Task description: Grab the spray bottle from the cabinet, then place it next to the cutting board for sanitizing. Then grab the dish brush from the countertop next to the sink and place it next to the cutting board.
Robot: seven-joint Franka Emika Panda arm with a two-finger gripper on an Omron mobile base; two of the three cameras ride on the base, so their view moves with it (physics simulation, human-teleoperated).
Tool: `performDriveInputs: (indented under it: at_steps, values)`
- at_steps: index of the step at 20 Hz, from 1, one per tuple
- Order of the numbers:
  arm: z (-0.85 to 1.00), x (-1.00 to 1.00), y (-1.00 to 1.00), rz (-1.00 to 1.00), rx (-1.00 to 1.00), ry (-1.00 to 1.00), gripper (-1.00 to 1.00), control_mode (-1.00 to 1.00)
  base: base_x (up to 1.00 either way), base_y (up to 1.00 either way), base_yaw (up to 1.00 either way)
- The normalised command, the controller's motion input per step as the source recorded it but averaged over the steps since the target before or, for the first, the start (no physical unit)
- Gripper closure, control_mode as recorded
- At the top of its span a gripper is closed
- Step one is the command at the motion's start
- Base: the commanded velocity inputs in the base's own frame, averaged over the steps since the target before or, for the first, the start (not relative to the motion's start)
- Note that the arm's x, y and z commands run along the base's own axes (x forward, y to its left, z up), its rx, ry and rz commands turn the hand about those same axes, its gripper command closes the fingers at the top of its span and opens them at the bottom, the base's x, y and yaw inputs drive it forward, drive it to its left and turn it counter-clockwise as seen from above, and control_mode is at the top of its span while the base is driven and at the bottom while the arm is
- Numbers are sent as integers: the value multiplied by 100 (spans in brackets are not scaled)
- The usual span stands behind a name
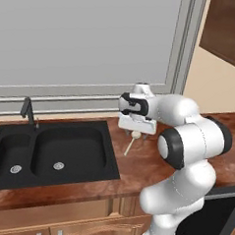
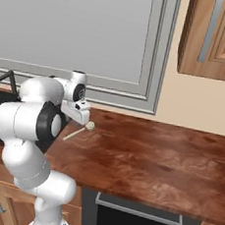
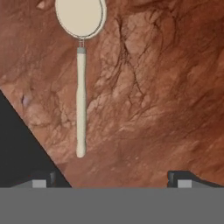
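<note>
The dish brush (image 1: 130, 145) (image 2: 76, 132) lies flat on the countertop (image 1: 140, 172) (image 2: 158, 159), just right of the black sink (image 1: 53, 150). It is a cream stick with a round white head. My gripper (image 1: 136, 133) (image 2: 79, 122) hangs open above the handle end and holds nothing. In the hand view the brush (image 3: 81, 100) runs lengthwise left of centre, its head at the top, between and beyond the spread fingertips of the gripper (image 3: 111, 180). A sink corner (image 3: 17, 144) shows dark at the left. The brown cabinet (image 1: 228, 28) (image 2: 216, 42) hangs at the upper right. The spray bottle and cutting board are out of view.
A slim black faucet (image 1: 27, 111) stands behind the sink, under a wide grey window (image 1: 85, 38). Bare countertop stretches to the right of the brush. Below the counter are wooden drawers (image 1: 58, 224) and a black appliance front (image 2: 136, 223).
</note>
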Motion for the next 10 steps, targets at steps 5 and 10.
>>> performDriveInputs:
  at_steps: [5,10]
  values:
    - [-31,22,1,-15,0,3,-100,-100,0,0,0]
    - [-30,16,2,-23,-4,0,-100,-100,0,0,0]
